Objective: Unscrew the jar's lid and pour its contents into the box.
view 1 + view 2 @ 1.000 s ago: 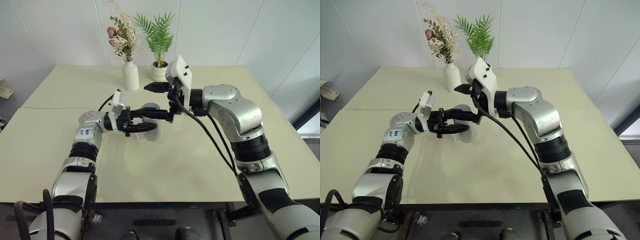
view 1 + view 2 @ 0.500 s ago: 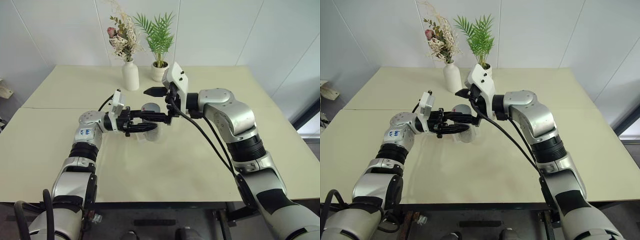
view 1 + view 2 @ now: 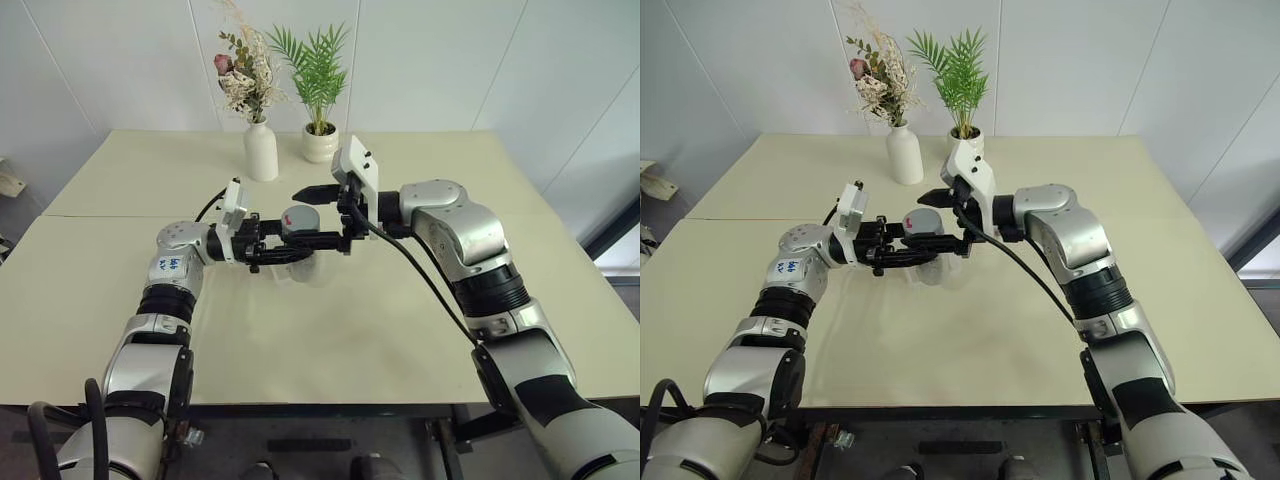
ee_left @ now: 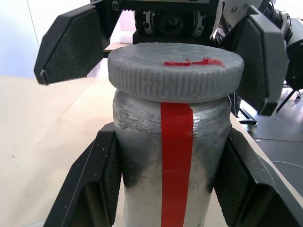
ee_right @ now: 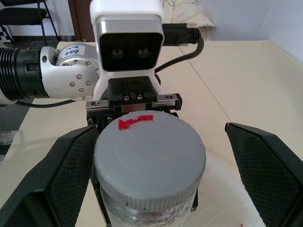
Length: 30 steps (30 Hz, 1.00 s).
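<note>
Jar (image 4: pixel 163 156) and its grey lid (image 4: pixel 176 71) sit raised above the cream surface (image 3: pixel 330 330), the jar's silvery body clamped between the two black fingers of the left tool (image 4: pixel 165 179), which has closed tightly on the jar's sides below the lid. A red stripe runs down the jar's side, and a small red mark shows on the lid's top. The lid is on the jar, its ribbed edge overhanging the body slightly.

The right tool (image 5: pixel 156 175) faces the left one from the opposite side, its fingers spread wide on either side of the lid; one finger (image 5: pixel 57 175) stands just beside the lid's edge, while the other is clearly apart from it.

Below the jar, the clear box (image 3: pixel 303 268) rests on the surface. At the far edge of the surface stand a white vase (image 3: pixel 260 150) of dried flowers and a small potted plant (image 3: pixel 320 142).
</note>
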Tool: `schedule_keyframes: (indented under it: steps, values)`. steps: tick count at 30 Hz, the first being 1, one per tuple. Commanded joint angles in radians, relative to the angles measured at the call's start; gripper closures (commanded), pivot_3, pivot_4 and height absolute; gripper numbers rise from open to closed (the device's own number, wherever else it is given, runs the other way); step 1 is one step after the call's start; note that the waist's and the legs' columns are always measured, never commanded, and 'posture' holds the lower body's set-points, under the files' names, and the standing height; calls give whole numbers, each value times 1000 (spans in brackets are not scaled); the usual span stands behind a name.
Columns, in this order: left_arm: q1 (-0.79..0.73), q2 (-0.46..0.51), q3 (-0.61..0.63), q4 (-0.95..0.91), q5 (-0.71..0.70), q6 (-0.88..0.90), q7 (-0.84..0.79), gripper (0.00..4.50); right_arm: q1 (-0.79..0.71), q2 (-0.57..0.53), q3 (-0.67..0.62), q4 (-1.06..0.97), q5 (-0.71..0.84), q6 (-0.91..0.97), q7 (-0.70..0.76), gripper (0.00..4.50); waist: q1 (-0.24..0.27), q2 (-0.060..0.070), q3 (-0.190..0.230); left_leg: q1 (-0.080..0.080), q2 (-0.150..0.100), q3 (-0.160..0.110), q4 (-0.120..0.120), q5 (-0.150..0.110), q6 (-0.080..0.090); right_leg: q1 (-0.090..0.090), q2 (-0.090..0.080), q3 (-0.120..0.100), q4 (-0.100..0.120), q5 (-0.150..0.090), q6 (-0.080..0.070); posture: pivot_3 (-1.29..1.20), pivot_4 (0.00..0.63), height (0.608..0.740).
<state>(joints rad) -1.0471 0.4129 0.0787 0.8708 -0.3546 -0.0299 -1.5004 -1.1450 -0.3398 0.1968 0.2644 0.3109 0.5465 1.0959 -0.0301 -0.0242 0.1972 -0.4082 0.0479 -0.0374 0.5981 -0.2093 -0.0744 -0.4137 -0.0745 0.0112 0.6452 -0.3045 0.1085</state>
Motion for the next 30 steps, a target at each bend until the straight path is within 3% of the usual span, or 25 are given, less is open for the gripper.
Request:
schedule_keyframes:
  steps: [1,14,20,30]
  values:
    - [-7,13,10,-35,-14,0,-39,2251,-38,-3,-7,0,-4,-34,21,0,0,0,0,0,0,0,0,0,0,0,0,0,0,0,0,0,150,740]
    - [5,14,10,-53,-15,10,-34,2251,-53,8,-5,34,-22,-72,64,0,0,0,0,0,0,0,0,0,0,0,0,0,0,0,0,0,150,740]
    - [13,13,12,-66,-17,18,-30,2251,-67,13,-8,50,-25,-81,80,1850,0,0,0,0,0,0,0,0,0,0,0,0,0,0,0,0,150,740]
    - [27,14,13,-76,-16,26,-26,2252,-78,15,-9,56,-26,-86,93,1933,0,0,0,0,0,0,0,0,0,0,0,0,0,0,0,0,150,740]
